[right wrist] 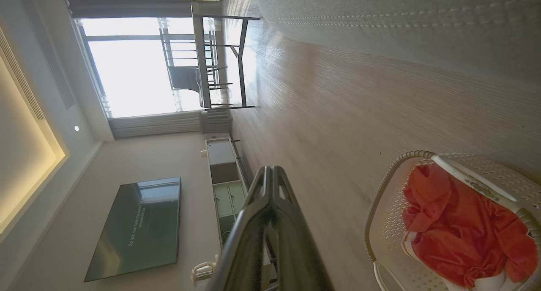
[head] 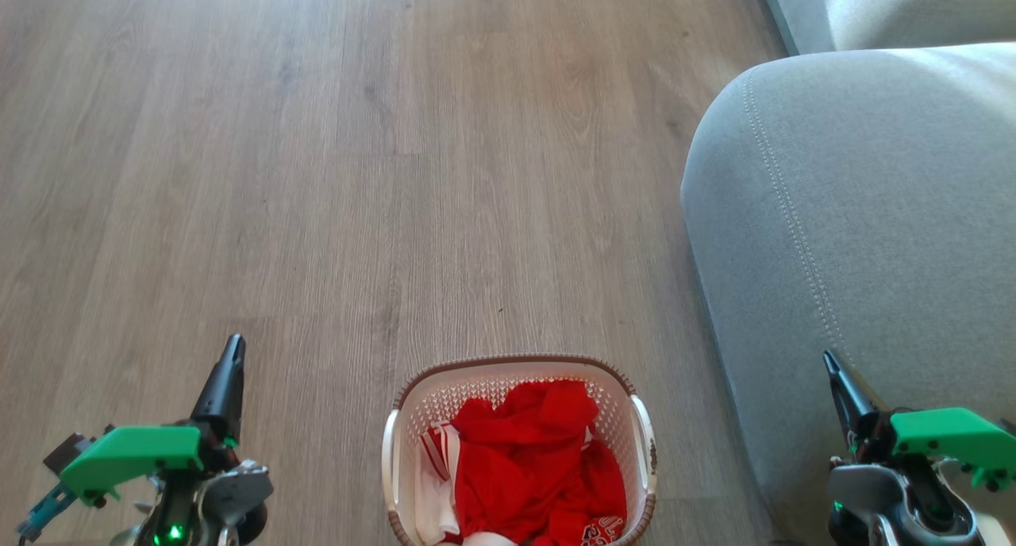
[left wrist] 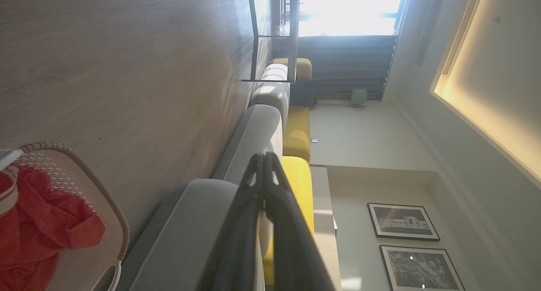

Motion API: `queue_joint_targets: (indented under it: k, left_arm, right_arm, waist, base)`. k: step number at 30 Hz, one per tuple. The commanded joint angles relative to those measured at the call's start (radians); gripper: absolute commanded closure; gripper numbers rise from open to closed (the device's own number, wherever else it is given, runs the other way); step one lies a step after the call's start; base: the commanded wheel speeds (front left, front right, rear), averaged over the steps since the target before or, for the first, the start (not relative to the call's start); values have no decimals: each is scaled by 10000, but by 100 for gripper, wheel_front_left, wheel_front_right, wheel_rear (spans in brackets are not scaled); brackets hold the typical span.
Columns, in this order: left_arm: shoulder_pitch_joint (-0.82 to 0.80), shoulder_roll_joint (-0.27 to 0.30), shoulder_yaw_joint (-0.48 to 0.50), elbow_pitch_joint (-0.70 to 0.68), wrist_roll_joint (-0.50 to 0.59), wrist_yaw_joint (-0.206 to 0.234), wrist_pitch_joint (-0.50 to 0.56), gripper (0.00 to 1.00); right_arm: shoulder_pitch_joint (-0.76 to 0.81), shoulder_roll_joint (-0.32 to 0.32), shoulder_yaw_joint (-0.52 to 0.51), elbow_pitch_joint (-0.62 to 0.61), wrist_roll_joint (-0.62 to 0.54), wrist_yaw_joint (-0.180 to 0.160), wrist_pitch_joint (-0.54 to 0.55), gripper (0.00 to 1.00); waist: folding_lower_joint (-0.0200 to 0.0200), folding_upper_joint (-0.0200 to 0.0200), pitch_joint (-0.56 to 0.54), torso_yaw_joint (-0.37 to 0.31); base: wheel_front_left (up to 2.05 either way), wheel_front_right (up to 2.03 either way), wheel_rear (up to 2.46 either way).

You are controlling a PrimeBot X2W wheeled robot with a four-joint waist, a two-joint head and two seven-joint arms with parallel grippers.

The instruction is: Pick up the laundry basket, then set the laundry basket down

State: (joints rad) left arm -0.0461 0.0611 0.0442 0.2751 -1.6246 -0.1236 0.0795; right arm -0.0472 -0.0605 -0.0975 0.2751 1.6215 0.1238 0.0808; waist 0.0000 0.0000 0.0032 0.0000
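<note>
laundry basket, red clothing inside, perhaps jerseys

Perforated plastic laundry basket, matt wood-grain floor, stitched fabric sofa.

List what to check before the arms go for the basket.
1. The basket stands upright on the floor: ok.
2. Its left handle and right handle are uncovered: ok.
3. The clothes stay inside the rim: ok.
4. The left gripper is open for a grasp: not ok, shut.
5. The right gripper is open: not ok, shut.
6. Room for the right arm between basket and sofa: cannot tell.
</note>
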Motion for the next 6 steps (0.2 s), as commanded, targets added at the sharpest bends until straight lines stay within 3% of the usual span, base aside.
queue_joint_targets:
  k: [1,6]
  left_arm:
    - [-592,126,372,-313,-110,-71,77,100]
    - [-593,115,387,-312,-97,-71,90,100]
  right_arm:
    - [-580,-111,132,-320,116,69,87,100]
    - [-581,-100,117,-319,104,69,99,100]
  waist:
    - [0,0,0,0]
    - [0,0,0,0]
  base:
    - [0,0,0]
    - [0,0,0]
